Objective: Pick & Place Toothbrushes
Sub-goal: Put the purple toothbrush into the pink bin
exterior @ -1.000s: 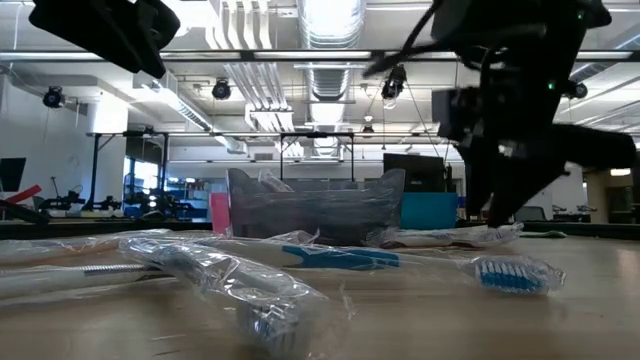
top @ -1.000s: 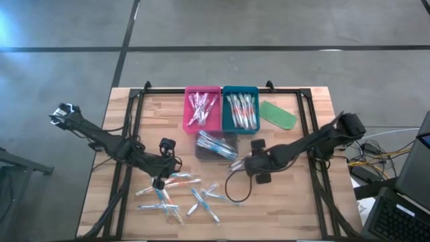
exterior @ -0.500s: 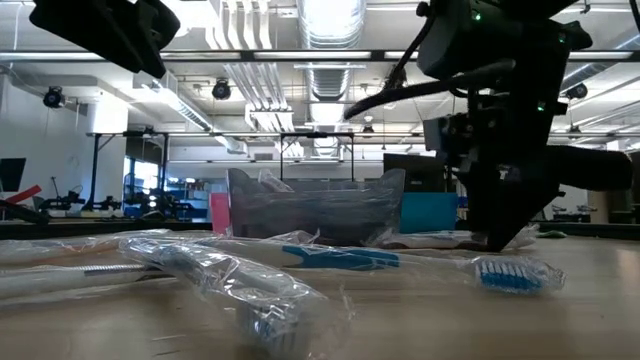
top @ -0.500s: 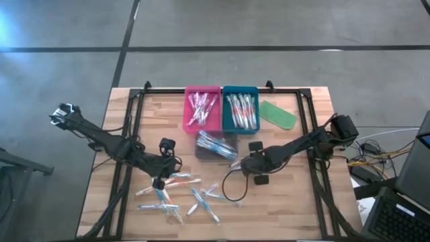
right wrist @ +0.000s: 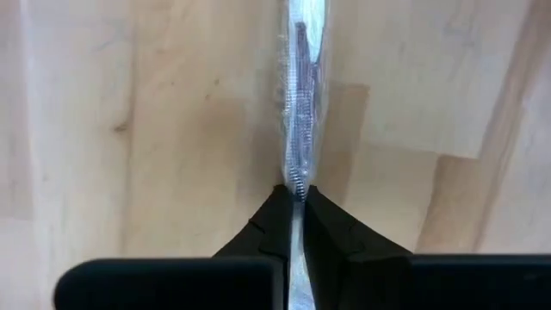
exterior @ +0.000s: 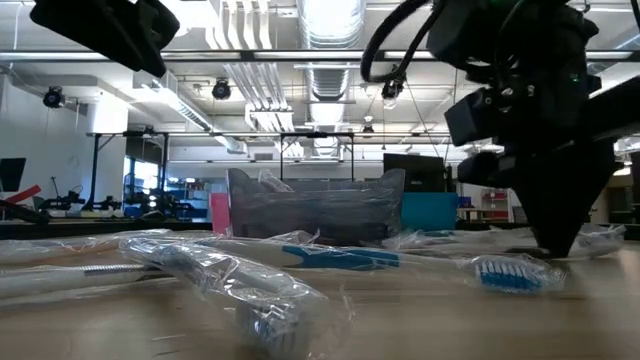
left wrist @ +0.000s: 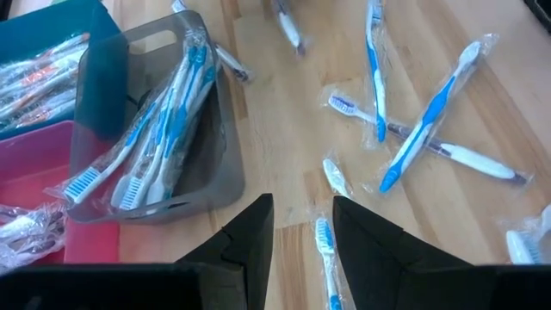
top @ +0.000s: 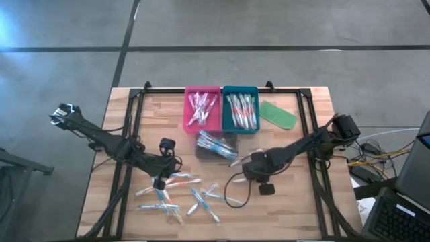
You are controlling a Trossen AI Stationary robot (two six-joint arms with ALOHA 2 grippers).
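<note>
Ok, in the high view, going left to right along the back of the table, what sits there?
Pink tray → teal tray → flat green piece. All three lie on the table. The grey tray sits nearer, overlapping the first two in left-right position, so I leave it out.
</note>
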